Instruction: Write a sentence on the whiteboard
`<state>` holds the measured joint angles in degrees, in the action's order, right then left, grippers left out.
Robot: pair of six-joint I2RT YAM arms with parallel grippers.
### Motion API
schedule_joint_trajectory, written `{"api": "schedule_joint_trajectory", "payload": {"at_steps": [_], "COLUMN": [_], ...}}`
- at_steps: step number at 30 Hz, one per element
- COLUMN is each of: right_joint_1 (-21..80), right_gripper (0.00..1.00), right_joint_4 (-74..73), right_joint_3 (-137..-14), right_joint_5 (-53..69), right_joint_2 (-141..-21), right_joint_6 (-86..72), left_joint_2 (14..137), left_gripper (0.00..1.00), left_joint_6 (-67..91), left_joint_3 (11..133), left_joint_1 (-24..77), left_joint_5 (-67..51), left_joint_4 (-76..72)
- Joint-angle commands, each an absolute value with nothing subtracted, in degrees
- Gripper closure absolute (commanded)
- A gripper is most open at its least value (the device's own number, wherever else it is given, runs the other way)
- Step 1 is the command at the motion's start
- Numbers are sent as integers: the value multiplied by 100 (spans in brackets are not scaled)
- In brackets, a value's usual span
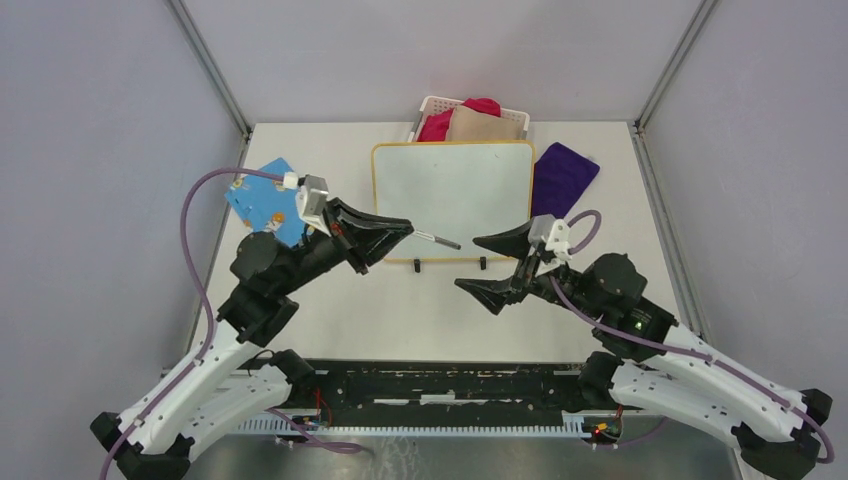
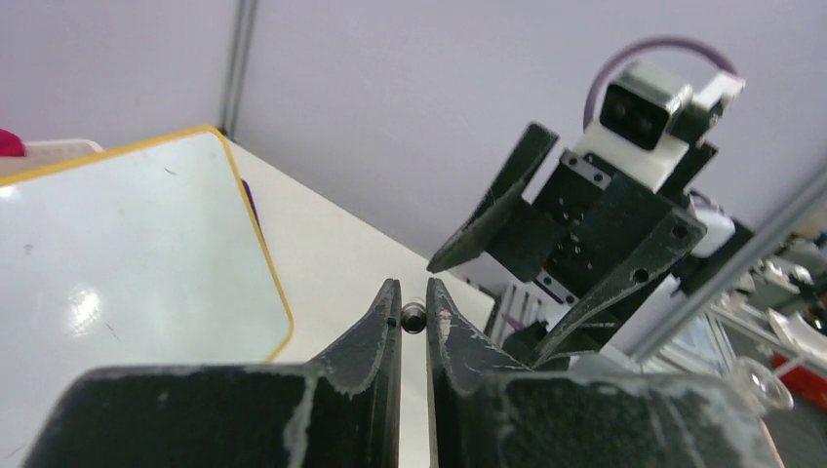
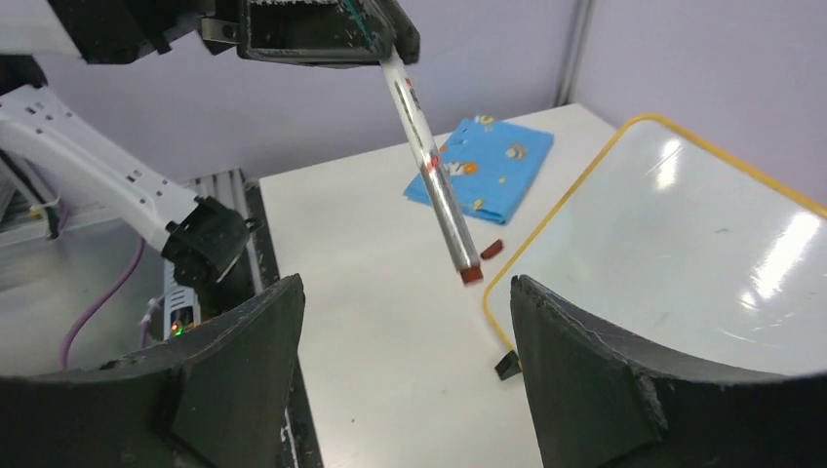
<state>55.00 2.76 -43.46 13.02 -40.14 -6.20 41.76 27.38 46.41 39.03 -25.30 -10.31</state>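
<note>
We see L tool [image 1: 408,229] clamped on marker [image 1: 438,240] | R tool [image 1: 467,262] jaws wide apart nr its tip | whiteboard [image 1: 450,185] just far of both

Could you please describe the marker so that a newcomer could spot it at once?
Start at the whiteboard in the middle of the table. Over its near edge, the left hand is shut on a thin marker pointing toward the right hand. It is the only slim stick here, with a red tip.
</note>
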Motion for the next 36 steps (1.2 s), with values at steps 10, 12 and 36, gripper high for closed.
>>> {"api": "schedule_joint_trajectory", "payload": {"at_steps": [10,12,36], "right_joint_1": [5502,5499,4637], "right_gripper": [21,21,24], "right_joint_4": [1488,1615,4918], "right_joint_3": [-4295,-4478,-5994], "right_joint_5": [420,683,2895], "right_joint_2": [-4621,-4866,-6271], "right_joint_6": [-943,-1048,-4650], "left_joint_2": [3552,3490,3775], "left_gripper": [98,98,98], "left_joint_6": [3773,3839,4566], "left_joint_3": [4998,5022,5721], "left_joint_1": [3916,3920,3915], "left_joint_5": [-704,-462,81], "left_joint_4": [-1766,-1767,-2670]}}
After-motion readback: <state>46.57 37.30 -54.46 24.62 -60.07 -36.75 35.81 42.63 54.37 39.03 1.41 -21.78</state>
